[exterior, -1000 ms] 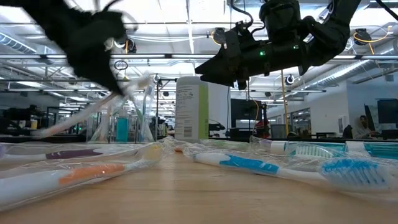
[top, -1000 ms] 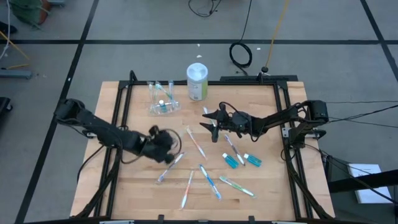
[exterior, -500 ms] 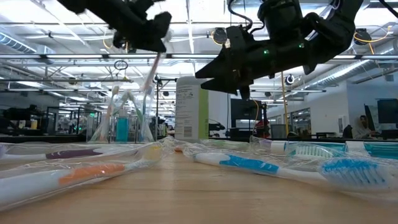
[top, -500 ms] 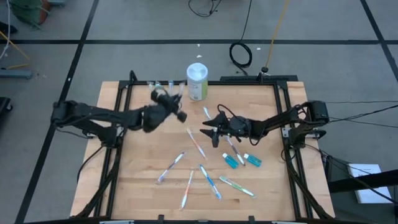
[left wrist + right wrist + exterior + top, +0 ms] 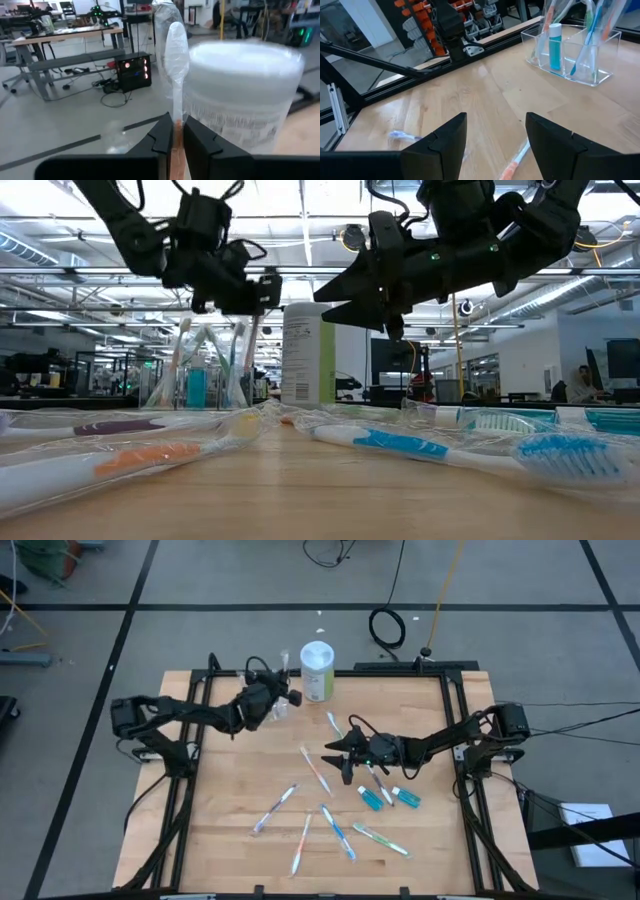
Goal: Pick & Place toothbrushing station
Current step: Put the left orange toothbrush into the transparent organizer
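Left gripper [image 5: 173,131]: our jaws pinch a wrapped toothbrush [image 5: 176,55] above the clear cup [image 5: 262,700], upper left.
Right gripper [image 5: 496,131]: jaws wide, empty, mid-table [image 5: 220,840].
Risk: we judge it may catch the rim and fall outside.
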Controlling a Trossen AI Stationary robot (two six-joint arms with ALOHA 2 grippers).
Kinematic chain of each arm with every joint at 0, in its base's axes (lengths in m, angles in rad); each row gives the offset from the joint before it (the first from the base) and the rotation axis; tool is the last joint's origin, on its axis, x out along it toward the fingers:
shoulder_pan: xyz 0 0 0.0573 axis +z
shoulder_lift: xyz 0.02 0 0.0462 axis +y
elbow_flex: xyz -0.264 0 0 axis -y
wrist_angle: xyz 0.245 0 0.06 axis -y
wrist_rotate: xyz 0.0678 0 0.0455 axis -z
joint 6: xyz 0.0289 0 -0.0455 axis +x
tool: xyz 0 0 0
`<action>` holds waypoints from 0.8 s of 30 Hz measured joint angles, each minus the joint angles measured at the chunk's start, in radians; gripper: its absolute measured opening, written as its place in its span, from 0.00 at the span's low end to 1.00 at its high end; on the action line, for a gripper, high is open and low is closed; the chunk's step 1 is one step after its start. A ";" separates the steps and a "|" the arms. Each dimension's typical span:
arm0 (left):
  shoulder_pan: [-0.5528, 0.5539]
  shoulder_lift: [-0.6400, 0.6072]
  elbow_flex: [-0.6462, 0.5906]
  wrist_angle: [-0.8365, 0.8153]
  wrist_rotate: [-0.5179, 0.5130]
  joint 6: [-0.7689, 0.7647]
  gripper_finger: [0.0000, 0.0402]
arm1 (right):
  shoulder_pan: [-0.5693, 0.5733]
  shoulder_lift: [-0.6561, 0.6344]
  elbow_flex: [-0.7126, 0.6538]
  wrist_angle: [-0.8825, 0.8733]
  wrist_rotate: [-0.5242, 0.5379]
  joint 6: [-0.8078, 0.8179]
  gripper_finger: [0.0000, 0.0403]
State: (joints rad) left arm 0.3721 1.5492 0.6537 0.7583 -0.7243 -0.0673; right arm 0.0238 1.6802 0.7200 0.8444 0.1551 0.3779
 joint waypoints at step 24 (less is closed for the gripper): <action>-0.108 0.053 0.028 -0.240 -0.260 0.113 0.22 | -0.009 0.000 0.000 0.034 0.001 -0.173 0.49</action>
State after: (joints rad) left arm 0.2638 1.6020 0.6817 0.5181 -0.9847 0.0457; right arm 0.0153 1.6802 0.7200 0.8781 0.1556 0.2051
